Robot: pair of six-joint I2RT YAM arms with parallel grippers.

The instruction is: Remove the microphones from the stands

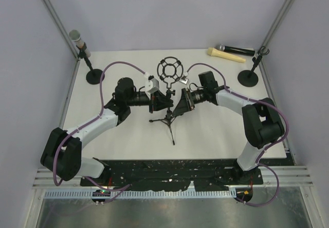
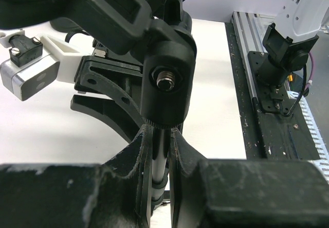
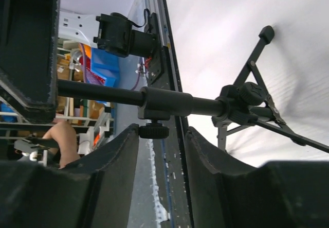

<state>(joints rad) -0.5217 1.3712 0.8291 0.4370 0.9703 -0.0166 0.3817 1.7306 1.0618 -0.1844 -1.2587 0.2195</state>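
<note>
Clamping the upright pole of the tripod stand just under its pivot joint, the left end effector has both fingers pressed against the metal shaft. The right end effector stands partly open, its fingers on either side of the tightening knob on the same stand's collar, with a gap on one side. A shock mount ring tops the stand. A black handheld microphone lies on the bench at the far right, beside a beige handheld microphone. A grey-headed microphone sits in a round-base stand at the far left.
</note>
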